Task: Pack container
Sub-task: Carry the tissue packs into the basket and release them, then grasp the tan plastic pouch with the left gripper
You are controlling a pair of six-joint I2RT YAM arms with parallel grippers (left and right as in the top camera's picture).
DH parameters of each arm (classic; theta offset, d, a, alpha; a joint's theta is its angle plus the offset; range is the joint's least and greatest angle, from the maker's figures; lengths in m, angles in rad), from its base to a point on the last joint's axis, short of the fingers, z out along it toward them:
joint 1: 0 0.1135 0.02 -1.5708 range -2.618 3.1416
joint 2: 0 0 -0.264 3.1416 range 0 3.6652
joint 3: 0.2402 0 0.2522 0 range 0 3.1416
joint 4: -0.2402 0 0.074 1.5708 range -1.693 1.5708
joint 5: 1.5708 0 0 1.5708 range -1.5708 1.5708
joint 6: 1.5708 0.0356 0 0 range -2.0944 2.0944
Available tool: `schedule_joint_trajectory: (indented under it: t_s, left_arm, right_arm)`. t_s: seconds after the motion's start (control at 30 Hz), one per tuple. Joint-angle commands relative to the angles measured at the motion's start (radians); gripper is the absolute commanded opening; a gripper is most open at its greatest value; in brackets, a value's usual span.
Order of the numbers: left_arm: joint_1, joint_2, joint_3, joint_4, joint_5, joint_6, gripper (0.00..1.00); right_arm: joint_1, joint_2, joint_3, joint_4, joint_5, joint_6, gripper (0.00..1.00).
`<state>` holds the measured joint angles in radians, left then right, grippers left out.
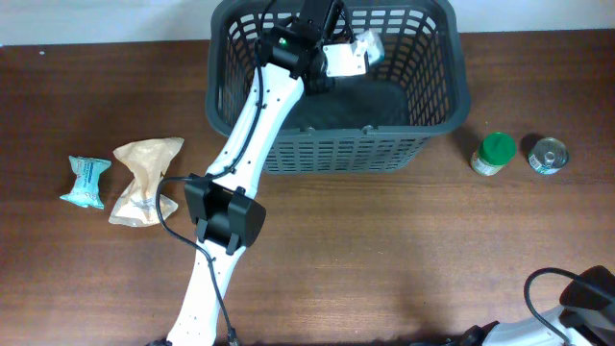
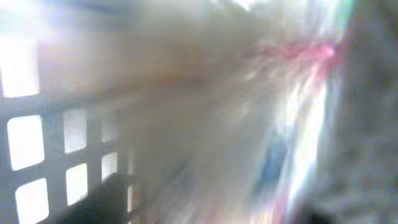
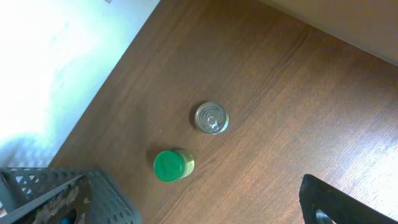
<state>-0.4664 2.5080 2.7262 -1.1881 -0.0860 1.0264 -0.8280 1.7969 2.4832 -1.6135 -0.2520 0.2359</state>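
A dark grey plastic basket with slotted lattice walls and a thick rim sits at the upper centre of the overhead frame, on a brown table. The left gripper hangs inside it beside a white packet. Its fingers are parted and still opening. The right gripper, at lower right, is spread wide and empty. A green-lidded jar and a tin stand right of the basket.
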Motion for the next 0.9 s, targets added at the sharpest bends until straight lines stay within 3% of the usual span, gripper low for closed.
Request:
schedule_joint_trajectory:
  t_s: [0.0,0.1,0.23,0.6,0.73,0.8,0.87]
  left_arm:
    - [-0.009,-0.054,0.004,0.003,0.040,-0.210,0.99]
    - [-0.002,-0.135,0.005,-0.005,0.040,-0.316,0.99]
    - [0.034,-0.299,0.005,-0.026,0.040,-0.347,0.99]
    - [0.327,-0.671,0.004,-0.176,0.037,-0.408,0.99]
    - [0.500,-0.692,-0.007,-0.262,0.037,-0.571,0.99]
    - [0.598,-0.692,-0.081,-0.291,0.038,-0.703,0.99]
    - [0.652,-0.691,-0.162,-0.327,0.039,-0.756,0.99]
  right_arm:
    - [-0.004,-0.005,-0.002,0.001,-0.005,0.005,0.99]
    - [-0.004,-0.005,-0.002,0.001,-0.005,0.005,0.99]
    - [-0.004,-0.005,-0.002,0.001,-0.005,0.005,0.99]
    - [-0.004,-0.005,-0.002,0.001,-0.005,0.005,0.99]
    - [-0.004,-0.005,-0.002,0.001,-0.005,0.005,0.99]
    - [-0.004,-0.005,-0.002,0.001,-0.005,0.005,0.99]
    - [-0.004,-0.005,-0.002,0.001,-0.005,0.005,0.99]
